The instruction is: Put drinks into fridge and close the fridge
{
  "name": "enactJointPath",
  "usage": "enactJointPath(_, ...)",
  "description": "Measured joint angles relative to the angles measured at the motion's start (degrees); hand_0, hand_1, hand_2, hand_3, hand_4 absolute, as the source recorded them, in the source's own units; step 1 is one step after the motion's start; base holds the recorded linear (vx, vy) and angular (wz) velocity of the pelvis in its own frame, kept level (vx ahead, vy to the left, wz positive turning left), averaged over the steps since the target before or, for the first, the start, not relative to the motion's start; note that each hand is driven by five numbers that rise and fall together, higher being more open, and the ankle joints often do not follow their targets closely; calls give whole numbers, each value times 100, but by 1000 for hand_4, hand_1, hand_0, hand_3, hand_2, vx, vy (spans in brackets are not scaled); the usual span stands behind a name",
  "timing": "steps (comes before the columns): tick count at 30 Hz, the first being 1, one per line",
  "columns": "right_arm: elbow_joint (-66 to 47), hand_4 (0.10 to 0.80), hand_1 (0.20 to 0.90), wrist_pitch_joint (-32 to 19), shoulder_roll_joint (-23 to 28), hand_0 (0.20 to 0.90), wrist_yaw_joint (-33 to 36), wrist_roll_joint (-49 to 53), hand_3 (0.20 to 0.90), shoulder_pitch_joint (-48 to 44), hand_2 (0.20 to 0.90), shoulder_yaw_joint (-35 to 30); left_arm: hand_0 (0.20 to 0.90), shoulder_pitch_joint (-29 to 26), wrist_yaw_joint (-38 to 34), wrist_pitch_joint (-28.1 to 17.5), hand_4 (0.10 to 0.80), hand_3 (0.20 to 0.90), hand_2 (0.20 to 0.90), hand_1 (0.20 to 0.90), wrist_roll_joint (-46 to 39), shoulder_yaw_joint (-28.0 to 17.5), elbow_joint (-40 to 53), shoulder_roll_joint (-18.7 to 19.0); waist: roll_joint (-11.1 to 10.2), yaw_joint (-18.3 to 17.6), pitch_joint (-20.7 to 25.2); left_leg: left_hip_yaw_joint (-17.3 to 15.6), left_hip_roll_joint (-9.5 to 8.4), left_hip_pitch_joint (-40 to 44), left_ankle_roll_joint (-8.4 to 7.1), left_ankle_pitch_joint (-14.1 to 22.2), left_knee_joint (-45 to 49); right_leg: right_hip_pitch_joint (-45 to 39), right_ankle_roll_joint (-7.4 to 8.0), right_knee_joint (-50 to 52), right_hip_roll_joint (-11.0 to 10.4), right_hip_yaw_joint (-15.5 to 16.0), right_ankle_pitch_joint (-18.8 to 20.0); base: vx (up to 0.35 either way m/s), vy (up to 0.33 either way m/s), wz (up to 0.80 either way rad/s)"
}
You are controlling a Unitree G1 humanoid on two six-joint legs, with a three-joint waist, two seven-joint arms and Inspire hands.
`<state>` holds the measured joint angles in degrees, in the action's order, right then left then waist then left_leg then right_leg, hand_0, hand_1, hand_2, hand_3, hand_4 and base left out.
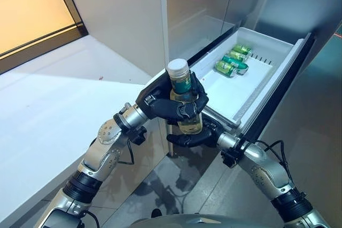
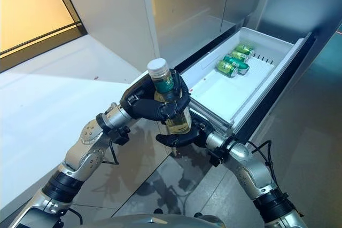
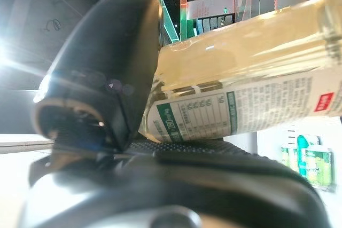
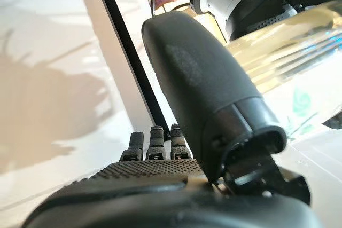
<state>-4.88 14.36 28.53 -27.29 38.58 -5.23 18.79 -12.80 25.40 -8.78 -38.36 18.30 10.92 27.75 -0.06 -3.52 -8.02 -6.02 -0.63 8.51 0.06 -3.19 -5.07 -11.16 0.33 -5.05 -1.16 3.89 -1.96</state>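
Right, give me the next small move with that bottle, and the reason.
Probably close the right hand around the bottle's lower part, so the left can let go. The left hand grips it upright, the right hand is open by its base, and it hangs just outside the drawer's near corner; the cans lie at the far end.

upright clear bottle (image 1: 184, 100) of yellowish drink, open fridge drawer (image 1: 235, 92), green cans (image 1: 233, 61) inside

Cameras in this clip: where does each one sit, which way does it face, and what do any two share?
Left eye view: on the head, looking down at the bottle in the left hand, right hand beneath, open drawer with cans.
Right eye view: same scene, slightly offset.
Left wrist view: along its hand, thumb on the bottle, cans beyond.
Right wrist view: along its hand, thumb by the bottle.
All four share the bottle.
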Motion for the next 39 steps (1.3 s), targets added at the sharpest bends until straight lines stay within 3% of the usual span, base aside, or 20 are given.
enactJointPath(9, 0, 800, 900, 90, 290, 900, -239, -1, 900, -290, 900, 9, 300, -95, -358, -30, 100, 200, 300, 300, 28, 29, -2, 21, -2, 19, -1, 53, -28, -18, 3, -2, 0, -2, 3, -11, -4, 31, -2, 1, -7, 2)
enactJointPath(14, -74, 800, 900, 89, 495, 900, -336, -43, 900, -426, 900, -84, 300, -162, -374, -30, 100, 200, 300, 300, 152, 28, -71, 238, -1, -4, -1, 51, -26, -18, 3, -2, 0, -1, 3, -12, -4, 28, -2, 0, 0, 0)
enactJointPath(20, -408, 800, 900, 62, 506, 900, -340, -50, 900, -483, 900, -464, 300, -159, -478, 28, 100, 200, 300, 300, 402, 29, -431, 360, -3, -15, -2, 50, -27, -21, 3, -2, 0, 3, 3, -12, -5, 25, -2, 0, 0, 0)
enactJointPath(28, -437, 800, 900, 69, 642, 900, -419, -46, 900, -555, 900, -474, 300, -161, -484, 27, 100, 200, 300, 300, 458, 26, -506, 378, -14, 1, -8, 62, -29, -24, 4, -2, 0, -7, 3, -12, -8, 37, -2, 0, 0, 0)
enactJointPath(35, -433, 800, 900, 671, 613, 900, -386, 488, 900, -555, 900, -565, 300, -159, -354, 126, 100, 200, 300, 300, 390, 50, -546, 398, -17, -4, -10, 98, -33, -28, 7, -5, 0, -15, 4, -12, -7, 104, -2, -2, 1, 1)
enactJointPath(39, -400, 800, 900, 1050, 657, 900, -398, 507, 900, -582, 900, -429, 300, -158, -284, 129, 100, 200, 300, 300, 365, 342, -577, 604, -23, -1, -13, 102, -35, -28, 9, -6, 0, -18, 4, -12, -8, 112, -2, 0, 0, 0)
